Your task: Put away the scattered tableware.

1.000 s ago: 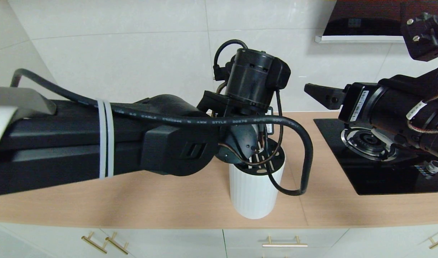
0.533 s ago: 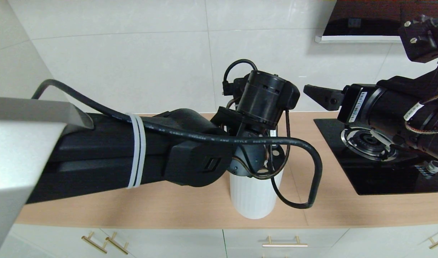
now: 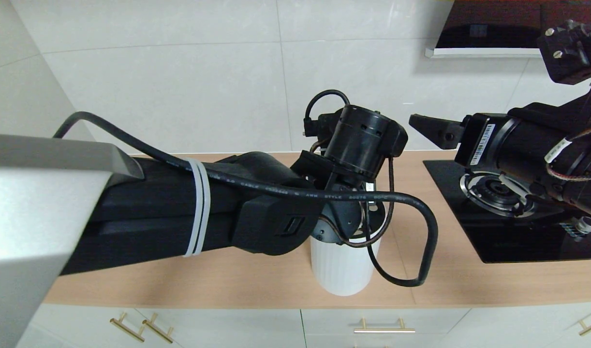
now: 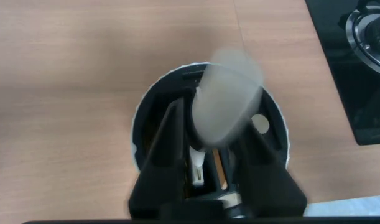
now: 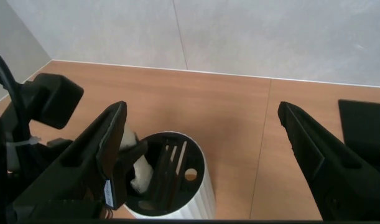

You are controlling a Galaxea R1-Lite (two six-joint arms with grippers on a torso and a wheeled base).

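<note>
We see a tall white ribbed holder (image 3: 344, 270) standing on the light wooden counter (image 3: 179, 285), close to the near edge. On top of the holder sits a black lid with slots (image 5: 171, 171). The left arm comes across from the left, and its end hangs right over the holder. The left gripper (image 4: 205, 127) points down at the lid and is opening to let go of a pale white spoon (image 4: 228, 93). The round part of the spoon is up, between the black fingers (image 4: 168, 140), and it looks blurry. The thin part of the spoon goes down toward the slots, but we cannot tell how deep it goes in. Down in the slots we see something pale and something brown, too small to name.

The right gripper (image 5: 201, 112) hangs in the air to the right of the holder, higher up and well apart from it. Its two black fingers are spread wide apart. Under the right arm, on the right side of the counter, lies a black glass stove top (image 3: 518, 246) with a round metal burner (image 3: 496, 191). On the far side of the counter is a white tiled wall (image 3: 179, 72). Below the near edge are white drawers with gold handles (image 3: 382, 331).
</note>
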